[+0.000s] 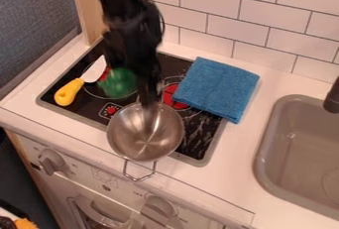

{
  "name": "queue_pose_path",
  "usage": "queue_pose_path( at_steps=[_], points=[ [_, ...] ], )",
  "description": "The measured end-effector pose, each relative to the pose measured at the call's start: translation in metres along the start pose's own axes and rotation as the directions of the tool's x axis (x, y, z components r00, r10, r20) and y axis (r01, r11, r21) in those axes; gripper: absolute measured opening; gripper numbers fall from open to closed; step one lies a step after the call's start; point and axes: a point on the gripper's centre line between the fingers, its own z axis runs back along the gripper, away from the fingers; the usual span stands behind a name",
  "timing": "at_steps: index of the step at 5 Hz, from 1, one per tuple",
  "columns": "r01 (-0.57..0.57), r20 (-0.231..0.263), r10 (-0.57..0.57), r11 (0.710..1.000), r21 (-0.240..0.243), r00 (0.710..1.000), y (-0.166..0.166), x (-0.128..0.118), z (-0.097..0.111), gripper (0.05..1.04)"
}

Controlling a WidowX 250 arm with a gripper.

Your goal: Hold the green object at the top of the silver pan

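Blurred tool [151, 101], cropped sink [270, 141]

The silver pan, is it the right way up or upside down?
Right way up: the silver pan has its open side facing up, so you can see down into its shiny inside.

high slanting view, facing stove and sink

White toy-kitchen ctr [242, 143] w/ blk stovetop [202, 133].
Yellow-handled knife [68, 92] is beside green obj. [119, 84] on stovetop; silver pan [140, 135] at its front edge; blue cloth [218, 86] lies part on stovetop, part on ctr.
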Motion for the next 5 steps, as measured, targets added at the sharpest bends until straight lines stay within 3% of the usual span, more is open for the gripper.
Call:
queue_pose_path(
  at_steps=[1,2,3,4,5],
  points=[
    [-0.193,-0.004,0.194,0.979,0.066,0.981,0.024,0.007,0.007,1.001],
    [-0.190,-0.045,0.193,0.980,0.052,0.980,0.015,0.010,-0.005,1.001],
    [-0.219,-0.048,0.221,0.974,0.051,0.974,0.014,0.010,-0.006,1.001],
    [-0.198,-0.056,0.198,0.980,0.009,0.979,0.010,0.010,-0.010,1.001],
    [-0.185,-0.067,0.184,0.983,-0.001,0.981,0.004,0.007,-0.014,1.001]
  ],
)
